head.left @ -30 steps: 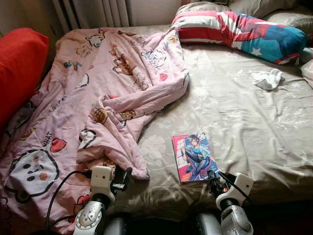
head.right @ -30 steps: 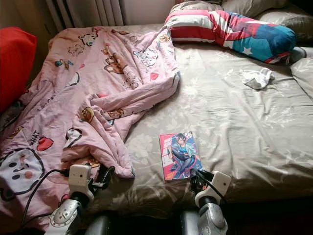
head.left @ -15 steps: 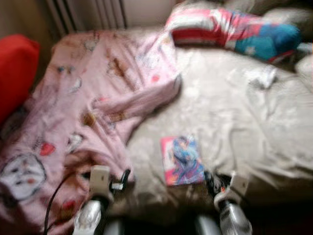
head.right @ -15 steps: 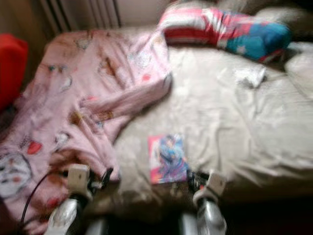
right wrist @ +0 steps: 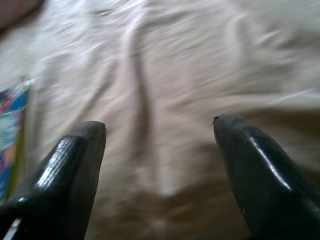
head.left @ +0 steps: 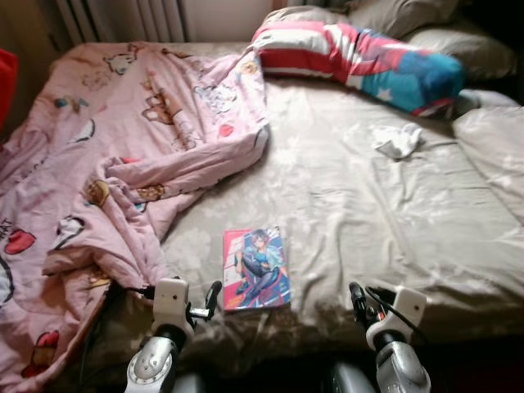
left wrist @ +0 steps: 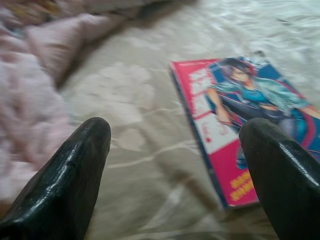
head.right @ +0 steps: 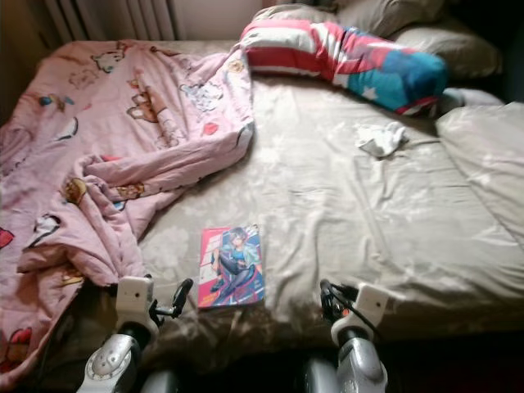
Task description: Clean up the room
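Pink-covered comic book (head.left: 256,268) lies flat near the bed's front edge, just beside our left gripper (left wrist: 175,165), fingers apart to take it; our right gripper (right wrist: 160,170) waits, likewise spread

A bed (head.left: 368,221) with a beige, faintly flowered sheet carries a rumpled pink cartoon-print blanket (head.left: 106,155) over its left part. A striped red, white and blue bolster pillow (head.left: 360,61) lies across the head end with grey pillows (head.left: 393,12) behind it, and a small crumpled white cloth (head.left: 397,141) sits just below it on the bare sheet. Near the front edge a comic book (head.left: 256,268) with a pink and blue cover lies flat, just beside the blanket's folded edge.
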You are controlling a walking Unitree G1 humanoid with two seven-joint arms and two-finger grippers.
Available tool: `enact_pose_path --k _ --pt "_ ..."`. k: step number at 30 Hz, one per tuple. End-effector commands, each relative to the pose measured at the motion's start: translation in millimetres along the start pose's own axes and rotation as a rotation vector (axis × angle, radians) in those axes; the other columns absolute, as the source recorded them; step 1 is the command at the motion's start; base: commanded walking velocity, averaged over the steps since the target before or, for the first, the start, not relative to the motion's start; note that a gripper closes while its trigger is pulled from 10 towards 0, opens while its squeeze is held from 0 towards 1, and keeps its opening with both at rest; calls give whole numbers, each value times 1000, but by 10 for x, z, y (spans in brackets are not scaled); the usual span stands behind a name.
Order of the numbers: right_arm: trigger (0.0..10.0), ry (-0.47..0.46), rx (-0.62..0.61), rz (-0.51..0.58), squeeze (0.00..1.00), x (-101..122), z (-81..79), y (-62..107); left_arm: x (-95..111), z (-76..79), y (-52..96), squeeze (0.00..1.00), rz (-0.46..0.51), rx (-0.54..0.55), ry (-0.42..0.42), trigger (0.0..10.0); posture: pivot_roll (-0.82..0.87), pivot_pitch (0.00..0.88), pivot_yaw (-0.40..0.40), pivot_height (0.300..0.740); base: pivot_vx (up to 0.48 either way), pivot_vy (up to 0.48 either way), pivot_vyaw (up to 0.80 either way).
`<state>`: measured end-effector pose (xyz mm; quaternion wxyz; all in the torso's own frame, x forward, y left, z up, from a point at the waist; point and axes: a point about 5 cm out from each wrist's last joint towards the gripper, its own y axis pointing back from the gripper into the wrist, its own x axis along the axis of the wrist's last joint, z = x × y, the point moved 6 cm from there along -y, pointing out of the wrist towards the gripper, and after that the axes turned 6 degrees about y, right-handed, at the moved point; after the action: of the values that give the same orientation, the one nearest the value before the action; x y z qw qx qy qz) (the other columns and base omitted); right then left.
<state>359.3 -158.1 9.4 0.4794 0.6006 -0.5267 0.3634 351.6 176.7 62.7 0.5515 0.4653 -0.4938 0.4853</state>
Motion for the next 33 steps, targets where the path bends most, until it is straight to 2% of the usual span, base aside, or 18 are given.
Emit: enact_pose_path --k 1,26,27,28,29,30,33 --pt "10000 12 -23 -17 0 -40 103 33 -71 20 35 0 -21 -2 -1 10000 54 216 20 587 0 -334 0" --pt "10000 12 -23 -17 0 -40 103 33 -71 20 35 0 -21 -2 -1 10000 54 216 20 587 0 -334 0" --pt "10000 29 -22 -24 0 -59 120 46 -57 10 25 0 -15 4 16 10000 52 221 15 587 0 0 0" --pt "10000 339 -119 -182 0 -416 627 384 -64 -69 -37 0 -18 73 222 10000 13 221 -17 587 0 0 0" --pt "10000 419 -143 -225 0 -503 759 487 -72 -82 -50 0 -20 88 278 10000 13 218 -16 587 0 0 0" --pt "10000 449 -154 -247 0 -543 816 532 -80 -87 -53 0 -21 95 303 10000 13 217 -15 587 0 0 0" --pt "10000 441 -138 -250 0 -544 764 491 -96 -85 -40 0 -26 90 290 10000 14 214 -13 587 0 0 0"
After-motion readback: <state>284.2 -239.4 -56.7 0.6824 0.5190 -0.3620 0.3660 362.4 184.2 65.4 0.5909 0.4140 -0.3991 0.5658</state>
